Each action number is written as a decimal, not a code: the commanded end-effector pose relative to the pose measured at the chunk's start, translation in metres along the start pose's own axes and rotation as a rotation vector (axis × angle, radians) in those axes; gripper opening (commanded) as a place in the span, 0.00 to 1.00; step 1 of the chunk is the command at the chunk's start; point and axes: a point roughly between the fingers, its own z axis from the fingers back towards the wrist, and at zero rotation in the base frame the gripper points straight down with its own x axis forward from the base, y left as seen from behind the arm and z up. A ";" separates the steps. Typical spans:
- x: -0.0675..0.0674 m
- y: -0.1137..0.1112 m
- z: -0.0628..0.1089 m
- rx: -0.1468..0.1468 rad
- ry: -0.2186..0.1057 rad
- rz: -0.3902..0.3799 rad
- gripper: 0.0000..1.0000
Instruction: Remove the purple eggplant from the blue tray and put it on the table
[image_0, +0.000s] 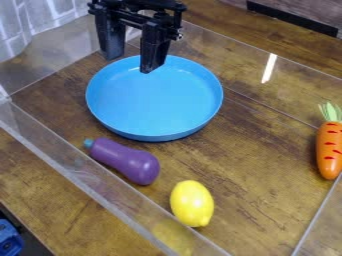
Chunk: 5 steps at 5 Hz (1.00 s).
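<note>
The purple eggplant (124, 160) lies on the wooden table (254, 150), just in front of the blue tray (154, 98) and outside its rim, with its teal stem cap pointing left. Nothing lies in the tray. My gripper (136, 55) hangs above the tray's far edge, its two dark fingers (154, 50) pointing down and standing apart with nothing between them. It is well clear of the eggplant.
A yellow lemon (193, 203) rests near the front, right of the eggplant. An orange carrot (329, 148) with green leaves lies at the right edge. Clear acrylic walls (54, 150) border the table.
</note>
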 end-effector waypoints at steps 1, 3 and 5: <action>0.001 -0.011 -0.001 0.000 0.007 0.008 1.00; -0.002 -0.029 -0.001 -0.009 0.014 0.027 1.00; -0.003 -0.030 0.004 -0.025 0.024 0.080 1.00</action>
